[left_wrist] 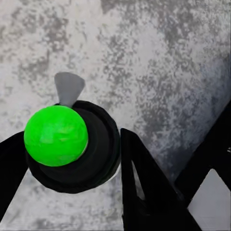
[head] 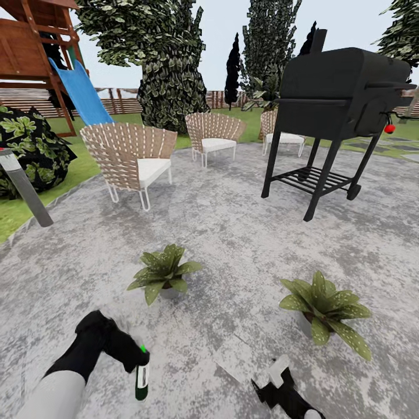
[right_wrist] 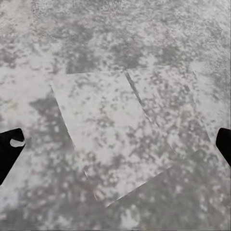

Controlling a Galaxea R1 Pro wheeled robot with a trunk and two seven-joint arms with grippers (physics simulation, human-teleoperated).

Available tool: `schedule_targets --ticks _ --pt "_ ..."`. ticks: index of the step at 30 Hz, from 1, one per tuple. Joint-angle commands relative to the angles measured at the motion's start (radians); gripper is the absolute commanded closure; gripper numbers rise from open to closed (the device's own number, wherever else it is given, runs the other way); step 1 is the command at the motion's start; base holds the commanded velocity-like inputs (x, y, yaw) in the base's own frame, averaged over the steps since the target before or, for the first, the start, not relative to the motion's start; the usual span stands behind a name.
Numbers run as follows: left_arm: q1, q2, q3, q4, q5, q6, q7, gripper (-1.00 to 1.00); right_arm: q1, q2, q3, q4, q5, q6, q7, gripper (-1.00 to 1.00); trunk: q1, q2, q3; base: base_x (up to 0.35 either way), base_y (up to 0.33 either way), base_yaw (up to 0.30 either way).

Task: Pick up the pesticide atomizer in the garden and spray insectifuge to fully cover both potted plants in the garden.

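My left gripper (head: 138, 365) is shut on the pesticide atomizer (head: 141, 381), a dark green bottle that hangs low over the grey patio (head: 233, 233). In the left wrist view the atomizer (left_wrist: 72, 144) sits between the two black fingers (left_wrist: 139, 178), its bright green cap up and a pale nozzle poking out. One potted plant (head: 164, 273) stands just beyond that gripper. The other potted plant (head: 325, 308) stands to the right. My right gripper (head: 278, 377) is open and empty near the bottom edge, left of that second plant. Its fingertips (right_wrist: 9, 149) sit wide apart over bare paving.
A black grill (head: 343, 87) on legs stands at the back right. Three woven chairs (head: 131, 154) ring the patio's far side. A grey bollard lamp (head: 23, 186) and a dark bush (head: 29, 145) stand at the left by the lawn. A blue slide (head: 81, 93) rises behind.
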Motion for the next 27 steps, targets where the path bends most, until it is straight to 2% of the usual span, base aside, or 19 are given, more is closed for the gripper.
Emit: schedule_targets --ticks 1,2,4,6,8,10,11,12,13,14,15,16,18,21,23,25,27 --pt "0.012 -0.001 0.069 0.031 0.018 -0.124 0.051 1.0 0.0 -0.004 -0.003 -0.039 0.043 -0.003 0.055 -1.0 0.0 0.0 -0.001 0.0 0.0 0.0" --pt "0.021 0.0 0.116 0.075 0.03 -0.249 0.104 1.0 -0.001 -0.006 -0.004 -0.072 0.087 -0.002 0.109 -1.0 0.0 0.0 -0.001 0.0 0.0 0.0" --pt "0.029 0.0 0.155 0.151 0.037 -0.416 0.158 1.0 -0.015 -0.008 -0.004 -0.103 0.173 0.0 0.233 -1.0 0.0 0.0 -0.001 0.0 0.0 0.0" --pt "0.031 0.0 0.157 0.191 0.034 -0.483 0.17 1.0 -0.054 -0.014 -0.005 -0.112 0.232 0.0 0.369 -1.0 0.0 0.0 -0.001 0.0 0.0 0.0" --pt "0.031 -0.002 0.152 0.202 0.03 -0.527 0.171 1.0 -0.091 -0.023 -0.005 -0.118 0.254 0.0 0.519 -1.0 0.0 0.0 -0.001 0.0 0.0 0.0" --pt "0.03 -0.001 0.15 0.205 0.026 -0.586 0.169 1.0 -0.113 -0.033 -0.006 -0.158 0.26 0.0 0.641 -1.0 0.0 0.0 -0.001 0.0 0.0 0.0" --pt "0.03 -0.003 0.144 0.206 0.023 -0.594 0.167 1.0 -0.115 -0.033 -0.006 -0.174 0.261 0.0 0.658 -1.0 0.0 0.0 -0.001 0.0 0.0 0.0" --pt "0.03 -0.005 0.115 0.206 0.012 -0.597 0.165 1.0 -0.116 -0.032 -0.006 -0.183 0.26 0.0 0.666 -1.0 0.0 0.0 -0.001 0.0 0.0 0.0" --pt "0.03 -0.005 0.076 0.206 -0.002 -0.596 0.164 1.0 -0.116 -0.029 -0.006 -0.187 0.26 0.001 0.669 -1.0 0.0 0.0 -0.001 0.0 0.0 0.0" --pt "0.03 -0.006 0.012 0.207 -0.019 -0.593 0.164 1.0 -0.117 -0.023 -0.005 -0.19 0.259 0.001 0.673 -1.0 0.0 0.0 -0.001 0.0 0.0 0.0" --pt "0.03 -0.007 -0.033 0.207 -0.028 -0.591 0.164 1.0 -0.117 -0.017 -0.004 -0.191 0.259 0.0 0.675 1.0 0.0 0.0 -0.001 0.0 0.0 0.0" --pt "0.03 -0.011 -0.061 0.207 -0.034 -0.589 0.164 1.0 -0.117 -0.014 -0.004 -0.191 0.258 0.0 0.676 1.0 0.0 0.0 -0.001 0.0 0.0 0.0" --pt "0.03 -0.017 -0.082 0.208 -0.04 -0.588 0.166 1.0 -0.117 -0.003 -0.002 -0.194 0.257 -0.001 0.701 1.0 0.0 0.0 -0.001 0.0 0.0 0.0" --pt "0.031 -0.042 -0.101 0.21 -0.05 -0.586 0.173 1.0 -0.117 0.035 -0.003 -0.234 0.255 -0.001 0.824 1.0 0.0 0.0 -0.001 0.0 0.0 0.0" --pt "0.031 -0.063 -0.115 0.211 -0.057 -0.585 0.174 1.0 -0.117 0.073 -0.002 -0.248 0.254 -0.001 0.846 1.0 0.0 0.0 -0.001 0.0 0.0 0.0" --pt "0.031 -0.08 -0.12 0.21 -0.068 -0.586 0.177 1.0 -0.117 0.098 -0.002 -0.251 0.254 -0.001 0.85 1.0 0.0 0.0 -0.001 0.0 0.0 0.0" --pt "0.031 -0.094 -0.141 0.208 -0.083 -0.585 0.178 1.0 -0.117 0.122 -0.002 -0.251 0.254 -0.001 0.853 1.0 0.0 0.0 -0.001 0.0 0.0 0.0"
